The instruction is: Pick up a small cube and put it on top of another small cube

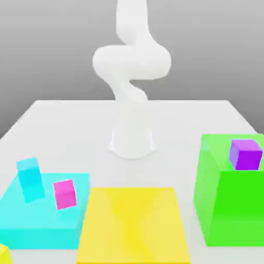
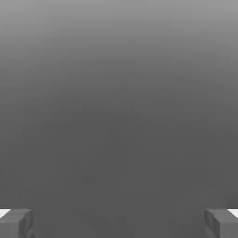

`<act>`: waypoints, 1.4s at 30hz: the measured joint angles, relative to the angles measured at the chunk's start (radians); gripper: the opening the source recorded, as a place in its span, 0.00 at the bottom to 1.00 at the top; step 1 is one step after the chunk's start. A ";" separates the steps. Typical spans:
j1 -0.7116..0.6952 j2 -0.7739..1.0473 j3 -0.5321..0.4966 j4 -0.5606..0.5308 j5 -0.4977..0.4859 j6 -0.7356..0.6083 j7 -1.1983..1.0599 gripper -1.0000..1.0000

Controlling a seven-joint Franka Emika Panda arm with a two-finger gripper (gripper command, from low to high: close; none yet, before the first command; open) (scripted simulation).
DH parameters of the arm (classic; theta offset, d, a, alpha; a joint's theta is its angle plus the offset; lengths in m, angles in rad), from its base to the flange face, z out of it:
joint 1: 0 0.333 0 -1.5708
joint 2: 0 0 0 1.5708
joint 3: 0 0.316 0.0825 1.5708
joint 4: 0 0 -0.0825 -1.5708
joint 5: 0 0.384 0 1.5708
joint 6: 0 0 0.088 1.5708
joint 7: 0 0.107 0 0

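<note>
Above plain grey ground, the tool [image 2: 119, 223] stands spread wide, holding nothing; at the counter's [image 1: 77, 129] near corner peeks the yellow cube [image 1: 3, 253].

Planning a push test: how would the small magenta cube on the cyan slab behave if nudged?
The small magenta cube has flat faces, so it would probably slide, not roll. It sits near the flat cyan slab's edge, so a push toward the large flat yellow slab could drop it off.
</note>
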 joint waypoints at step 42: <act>-0.291 1.333 -0.201 0.242 0.276 0.319 -0.325 0.00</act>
